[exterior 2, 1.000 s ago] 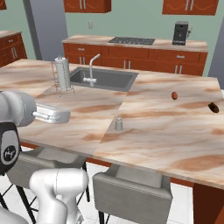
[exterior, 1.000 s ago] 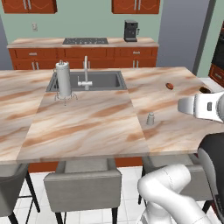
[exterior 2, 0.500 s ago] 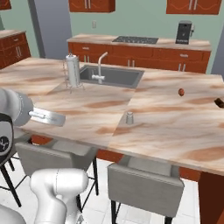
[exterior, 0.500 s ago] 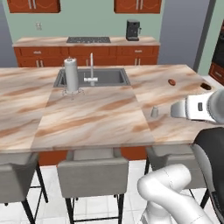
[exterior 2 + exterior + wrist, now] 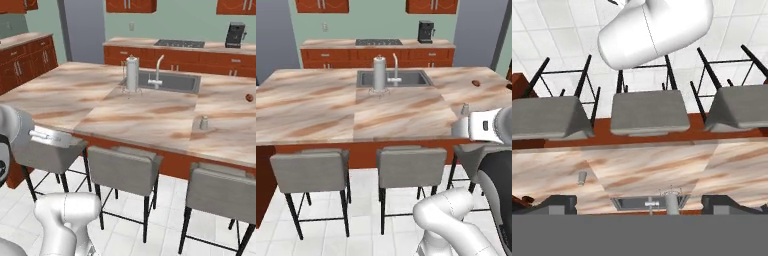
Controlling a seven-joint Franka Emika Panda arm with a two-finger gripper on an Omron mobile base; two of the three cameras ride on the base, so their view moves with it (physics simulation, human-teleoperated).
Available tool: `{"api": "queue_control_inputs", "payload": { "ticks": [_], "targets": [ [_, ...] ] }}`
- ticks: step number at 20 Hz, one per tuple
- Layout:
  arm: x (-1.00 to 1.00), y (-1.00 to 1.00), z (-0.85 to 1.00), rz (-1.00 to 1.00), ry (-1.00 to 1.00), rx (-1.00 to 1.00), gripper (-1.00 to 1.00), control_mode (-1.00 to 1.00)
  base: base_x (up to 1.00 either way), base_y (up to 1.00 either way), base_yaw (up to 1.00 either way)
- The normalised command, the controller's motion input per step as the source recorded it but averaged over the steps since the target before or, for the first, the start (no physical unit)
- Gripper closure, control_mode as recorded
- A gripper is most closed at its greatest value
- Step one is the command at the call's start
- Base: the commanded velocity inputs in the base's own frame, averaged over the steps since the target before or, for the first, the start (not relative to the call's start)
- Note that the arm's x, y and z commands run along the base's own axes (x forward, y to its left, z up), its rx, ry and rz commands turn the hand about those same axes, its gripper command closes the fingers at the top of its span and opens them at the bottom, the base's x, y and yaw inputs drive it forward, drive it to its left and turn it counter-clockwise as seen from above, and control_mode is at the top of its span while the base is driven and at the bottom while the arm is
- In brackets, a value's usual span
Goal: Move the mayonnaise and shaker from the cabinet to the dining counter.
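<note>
1. left base view: the dining counter [image 5: 321, 107], a beige marble surface with brown veins, is seen across the middle of the picture. a steel sink [image 5: 408, 78] is set into its far side, with a faucet [image 5: 396, 67] at the sink's rim. a tall grey cylinder on thin legs [image 5: 379, 75] is stood just left of the faucet. the shaker [image 5: 465, 108] is stood upright on the surface near the right front edge, and a small dark brown item [image 5: 475, 83] is seen further back on the right. grey stools [image 5: 411, 167] are lined along the near side. a black coffee machine [image 5: 426, 31] is placed on the wall counter [image 5: 331, 44] behind.

2. right base view: the shaker [image 5: 203, 122] is seen on the right part of the surface [image 5: 65, 95], well apart from the sink [image 5: 172, 81] and the legged cylinder [image 5: 132, 73]. red-brown upper cabinets [image 5: 131, 5] are hung on the far wall.

3. hand view: the scene is shown upside down. the shaker [image 5: 582, 177] is seen at the left on the marble, clear of both fingers [image 5: 559, 205]. the gripper [image 5: 643, 206] is held wide open, with nothing between its dark tips. the stools [image 5: 649, 112] are seen above the surface edge.
</note>
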Motion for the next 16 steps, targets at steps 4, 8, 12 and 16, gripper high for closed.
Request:
{"api": "queue_control_inputs", "payload": {
  "ticks": [4, 8, 12, 16],
  "targets": [
    [0.00, 0.00, 0.00, 0.00, 0.00, 0.00, -1.00, 1.00, 0.01, 1.00, 0.00],
    [0.00, 0.00, 0.00, 0.00, 0.00, 0.00, -1.00, 1.00, 0.19, 1.00, 0.00],
    [0.00, 0.00, 0.00, 0.00, 0.00, 0.00, -1.00, 1.00, 0.34, 1.00, 0.00],
    [0.00, 0.00, 0.00, 0.00, 0.00, 0.00, -1.00, 1.00, 0.37, 1.00, 0.00]
  ]
}}
